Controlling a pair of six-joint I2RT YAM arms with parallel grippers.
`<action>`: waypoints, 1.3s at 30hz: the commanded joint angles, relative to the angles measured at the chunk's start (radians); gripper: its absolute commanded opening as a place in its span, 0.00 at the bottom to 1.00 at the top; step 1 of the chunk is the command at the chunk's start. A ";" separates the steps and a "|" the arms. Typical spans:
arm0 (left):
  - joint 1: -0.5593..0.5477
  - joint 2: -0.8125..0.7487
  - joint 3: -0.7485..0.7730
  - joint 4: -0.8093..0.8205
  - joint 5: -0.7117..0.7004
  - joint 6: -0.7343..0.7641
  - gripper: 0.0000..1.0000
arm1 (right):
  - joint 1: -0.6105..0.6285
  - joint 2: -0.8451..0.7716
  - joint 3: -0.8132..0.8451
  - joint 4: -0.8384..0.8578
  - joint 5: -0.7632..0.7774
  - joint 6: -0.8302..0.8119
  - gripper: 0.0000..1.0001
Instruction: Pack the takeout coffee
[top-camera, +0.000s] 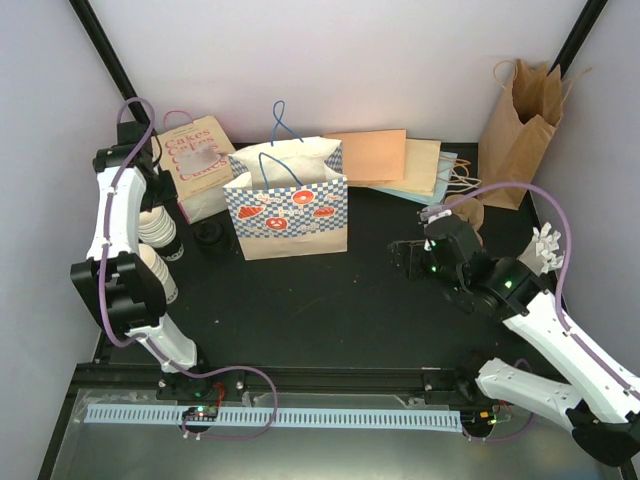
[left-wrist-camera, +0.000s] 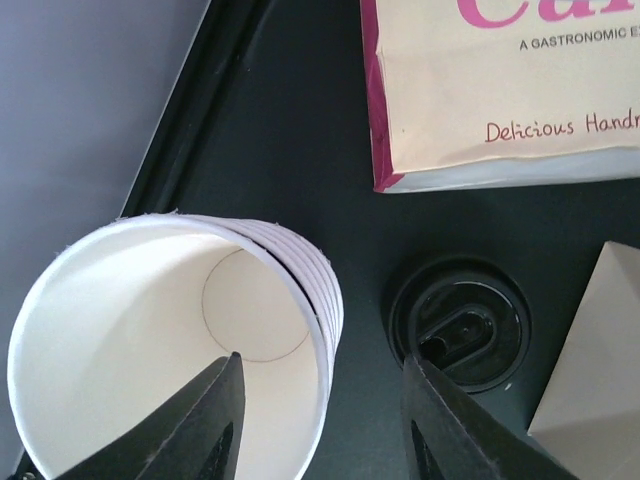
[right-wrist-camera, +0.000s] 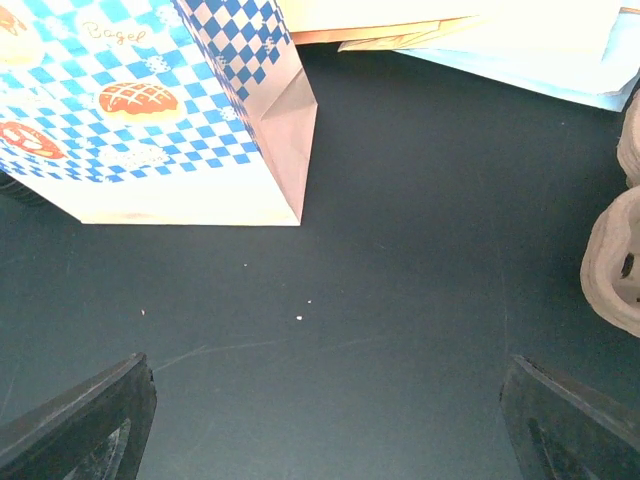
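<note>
Left claw (left-wrist-camera: 322, 365): fingers apart and astride the wall of a cup (left-wrist-camera: 150, 330); one finger (left-wrist-camera: 215, 425) is inside the mouth and the other (left-wrist-camera: 440, 430) outside. Neither pad can be seen pressing on the wall.
Cup: white paper, nested in a stack of cups, mouth open. It stands at the far left of the black surface (top-camera: 380, 300), close to the left edge rail.
Second cup (top-camera: 162, 275): in the top view it sits nearer the bases than the first, tucked against the left arm and partly hidden by it.
Lid (left-wrist-camera: 460, 325): round, black, lying flat on the surface just right of the cup and apart from it. It is not on any cup.
Right claw (right-wrist-camera: 328, 362): fingers spread wide with nothing between them, above bare surface right of centre.
Checked bag (top-camera: 288, 200): blue and white, standing upright with its mouth open, mid-surface, right of the lid.
Cakes bag (left-wrist-camera: 500, 90): cream with a pink edge, beyond the cup and lid.
Brown bag (top-camera: 520, 120): upright in the far right corner.
Flat bags (top-camera: 390, 160): orange, tan and pale blue, overlapping behind the checked bag.
Pulp tray (right-wrist-camera: 615, 260): at the right edge of the right wrist view, only partly visible.
</note>
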 joint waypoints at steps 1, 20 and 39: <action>0.003 0.004 0.037 -0.038 -0.015 0.016 0.43 | -0.004 -0.021 -0.021 0.019 -0.009 0.001 0.96; 0.003 0.050 0.027 -0.030 -0.035 0.019 0.10 | -0.005 0.015 -0.007 0.028 -0.017 -0.024 0.96; -0.073 -0.012 0.089 -0.129 -0.216 -0.016 0.02 | -0.004 0.010 -0.011 0.020 -0.008 -0.026 0.96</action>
